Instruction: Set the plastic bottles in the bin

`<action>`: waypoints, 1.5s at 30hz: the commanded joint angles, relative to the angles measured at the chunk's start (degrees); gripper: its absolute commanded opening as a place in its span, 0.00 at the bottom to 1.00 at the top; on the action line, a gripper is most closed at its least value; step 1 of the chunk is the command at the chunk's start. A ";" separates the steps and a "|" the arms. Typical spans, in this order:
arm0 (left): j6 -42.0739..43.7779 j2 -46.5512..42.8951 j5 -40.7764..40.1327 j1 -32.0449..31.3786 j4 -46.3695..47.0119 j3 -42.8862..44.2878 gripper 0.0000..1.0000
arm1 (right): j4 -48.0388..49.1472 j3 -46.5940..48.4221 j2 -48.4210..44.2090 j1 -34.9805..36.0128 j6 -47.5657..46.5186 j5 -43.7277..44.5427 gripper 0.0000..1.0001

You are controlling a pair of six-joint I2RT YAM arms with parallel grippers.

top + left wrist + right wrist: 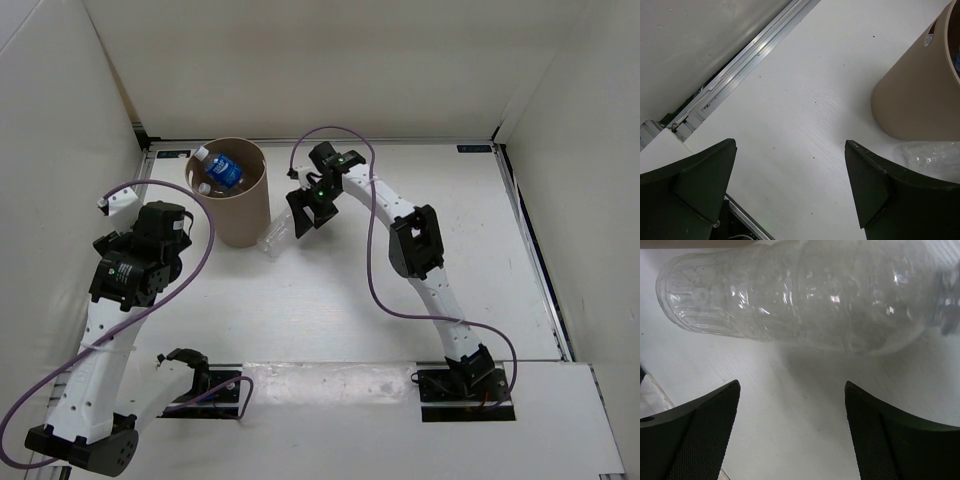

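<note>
Clear plastic bottle (805,295) lay on its side just beside the bin (240,215), its long axis crosswise to our right gripper (791,384), the nearer one, whose fingers stood spread and empty just short of it.

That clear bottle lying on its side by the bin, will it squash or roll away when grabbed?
The clear bottle looks empty and thin-walled, so probably light and apt to dent when squeezed. Lying on its round side on the smooth table, it may roll if nudged.
</note>
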 commanded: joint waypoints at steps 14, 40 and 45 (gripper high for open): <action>-3.37 0.09 -0.62 -0.08 -2.20 0.63 1.00 | 10.96 -0.58 -3.08 -11.18 29.61 -14.20 0.90; -2.58 1.49 4.05 -0.16 -8.79 2.83 1.00 | 18.18 -2.80 -2.11 1.82 61.53 -5.15 0.90; -2.32 2.10 4.13 -0.16 -8.35 2.56 1.00 | 17.48 -4.19 -1.59 2.00 61.44 -4.19 0.90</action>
